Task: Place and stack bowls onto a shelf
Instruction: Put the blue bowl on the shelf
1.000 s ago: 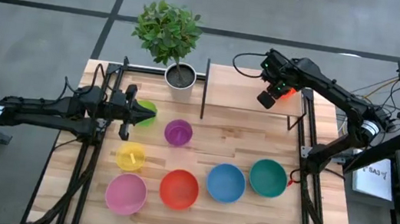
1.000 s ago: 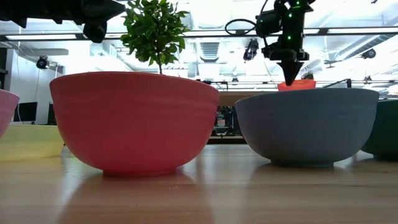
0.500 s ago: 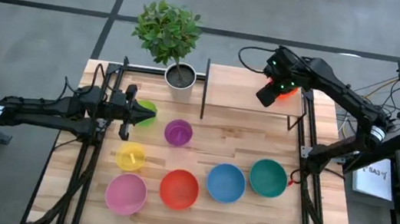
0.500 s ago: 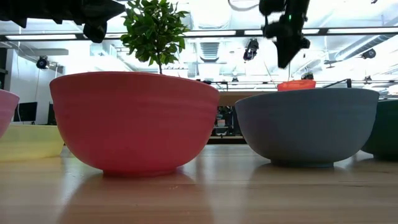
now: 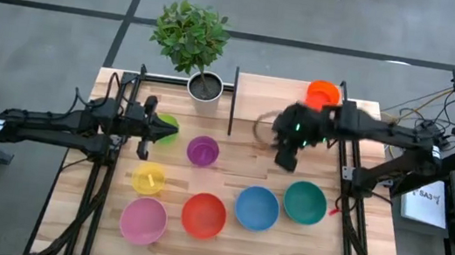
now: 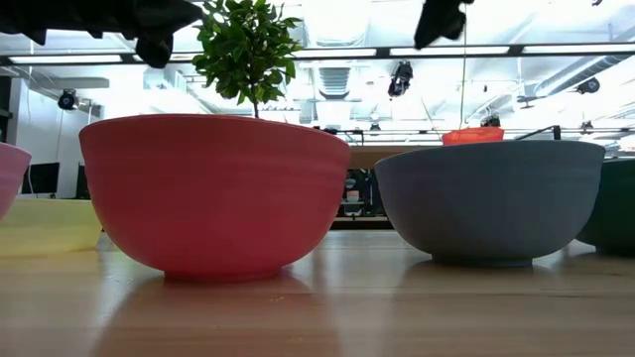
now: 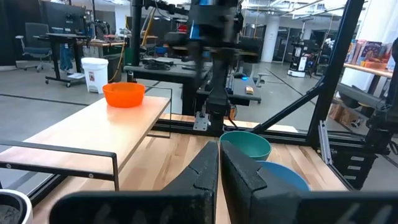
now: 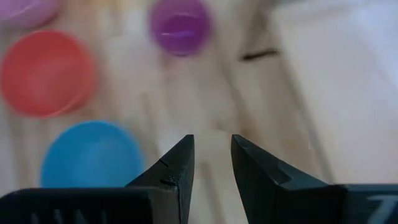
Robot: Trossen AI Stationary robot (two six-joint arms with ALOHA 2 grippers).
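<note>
Light-wood planks form the table (image 5: pixel 221 241), seen from above with a workshop floor around it. Nearest the front edge a row of larger bowls is set, all upright with mouths facing up: the pink bowl (image 5: pixel 143 220) toward the front left corner, then the red bowl (image 5: pixel 204 215), the blue bowl (image 5: pixel 256 208) and the teal bowl (image 5: pixel 305 202) toward the right edge. Behind them the yellow bowl (image 5: pixel 149 177) and the purple bowl (image 5: pixel 202 151) are placed, and the lime green bowl (image 5: pixel 166 126) sits near the left edge, partly covered by the left tool (image 5: pixel 146 128), whose fingers are pressed together with nothing between them. Over mid-table, just in front of the shelf (image 5: pixel 275 103), the right tool (image 5: pixel 285 160) is held above the boards, its fingers parted a narrow way and empty. At the back edge the shelf runs with its long side along that edge, and the orange bowl (image 5: pixel 323 93) stands upright on its right far corner. A potted plant (image 5: pixel 205 87) is set beside the shelf's left end.
</note>
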